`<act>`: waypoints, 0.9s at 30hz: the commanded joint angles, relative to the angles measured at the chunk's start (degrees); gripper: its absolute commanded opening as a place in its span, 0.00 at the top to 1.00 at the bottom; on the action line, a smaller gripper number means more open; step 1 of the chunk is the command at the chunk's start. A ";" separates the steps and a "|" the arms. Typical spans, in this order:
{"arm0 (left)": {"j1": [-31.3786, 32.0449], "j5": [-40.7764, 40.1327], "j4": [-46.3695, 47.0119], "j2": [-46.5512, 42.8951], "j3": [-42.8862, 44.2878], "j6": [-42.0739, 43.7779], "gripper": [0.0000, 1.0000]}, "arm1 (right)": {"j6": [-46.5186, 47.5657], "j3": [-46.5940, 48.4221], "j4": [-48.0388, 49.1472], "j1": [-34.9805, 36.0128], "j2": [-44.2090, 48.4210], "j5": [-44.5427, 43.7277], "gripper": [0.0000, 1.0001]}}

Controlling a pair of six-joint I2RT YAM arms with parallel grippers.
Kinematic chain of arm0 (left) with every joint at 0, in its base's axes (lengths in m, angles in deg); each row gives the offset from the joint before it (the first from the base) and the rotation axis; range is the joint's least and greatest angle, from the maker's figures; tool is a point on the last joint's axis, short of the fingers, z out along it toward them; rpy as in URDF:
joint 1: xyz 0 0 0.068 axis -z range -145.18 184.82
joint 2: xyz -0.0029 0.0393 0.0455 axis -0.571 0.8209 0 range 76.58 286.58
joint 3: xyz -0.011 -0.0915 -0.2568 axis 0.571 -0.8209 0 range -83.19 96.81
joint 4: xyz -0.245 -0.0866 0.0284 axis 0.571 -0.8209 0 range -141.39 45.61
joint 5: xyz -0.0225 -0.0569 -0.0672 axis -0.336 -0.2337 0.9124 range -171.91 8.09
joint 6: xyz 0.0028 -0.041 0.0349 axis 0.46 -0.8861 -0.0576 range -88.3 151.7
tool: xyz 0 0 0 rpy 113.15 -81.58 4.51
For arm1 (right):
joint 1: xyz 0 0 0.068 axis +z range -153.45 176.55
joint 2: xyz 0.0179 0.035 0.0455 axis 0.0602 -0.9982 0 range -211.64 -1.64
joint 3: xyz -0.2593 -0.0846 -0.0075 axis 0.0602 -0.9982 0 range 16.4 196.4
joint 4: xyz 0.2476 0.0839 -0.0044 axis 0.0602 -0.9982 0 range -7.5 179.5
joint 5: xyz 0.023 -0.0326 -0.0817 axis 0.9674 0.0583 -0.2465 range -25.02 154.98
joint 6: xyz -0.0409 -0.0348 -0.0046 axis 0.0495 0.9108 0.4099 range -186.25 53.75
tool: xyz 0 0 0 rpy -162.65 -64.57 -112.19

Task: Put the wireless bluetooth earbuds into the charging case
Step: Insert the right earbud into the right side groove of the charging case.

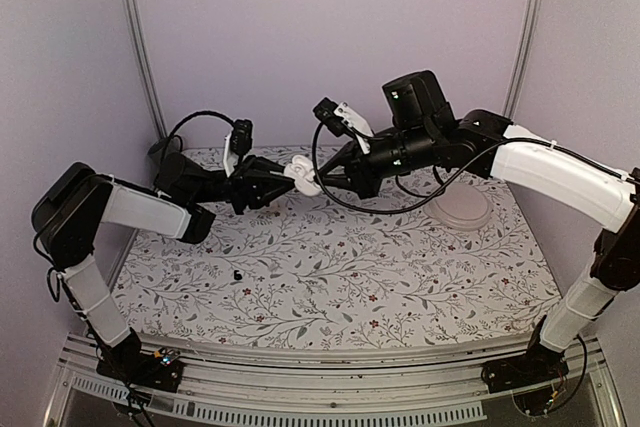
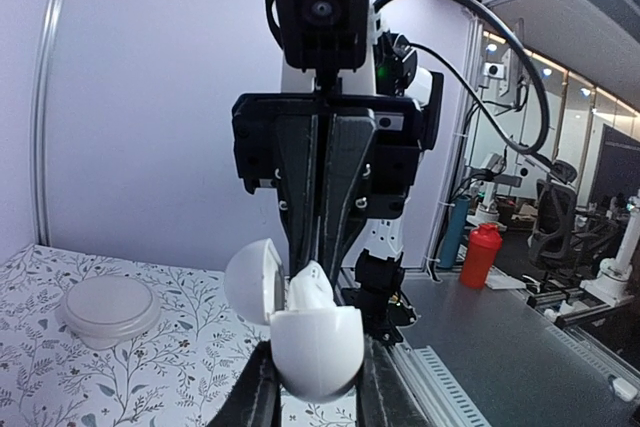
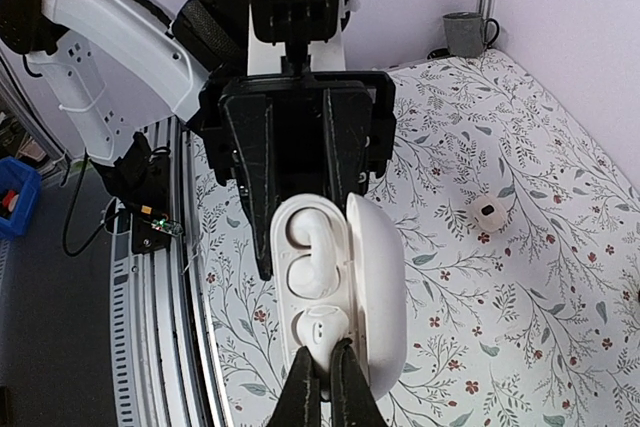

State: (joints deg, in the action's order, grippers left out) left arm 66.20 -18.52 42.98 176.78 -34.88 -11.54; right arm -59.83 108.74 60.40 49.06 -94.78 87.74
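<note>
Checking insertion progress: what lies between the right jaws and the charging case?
One white earbud, at the jaw tips, in the case's lower socket; the right wrist view shows it.

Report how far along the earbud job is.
Done: the first earbud sits in the upper socket, as the right wrist view shows it, of the open charging case, which the left gripper holds aloft. In hand: the right gripper pinches the second earbud at the lower socket. Left: press it home and release.
</note>
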 commanded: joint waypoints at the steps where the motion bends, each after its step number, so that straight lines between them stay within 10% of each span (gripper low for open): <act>1: 1.14 -3.70 16.95 -2.51 -0.36 2.13 1.00 | -0.77 1.02 -0.87 0.85 -2.07 -0.89 0.96; 27: 1.83 -10.86 16.90 -5.57 -4.69 8.31 1.00 | -1.20 6.10 -6.44 3.17 -7.58 -10.71 0.94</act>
State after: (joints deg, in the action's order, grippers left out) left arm 66.22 -27.65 42.89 174.51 -39.88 -4.85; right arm -61.15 114.73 57.28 50.61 -99.00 80.57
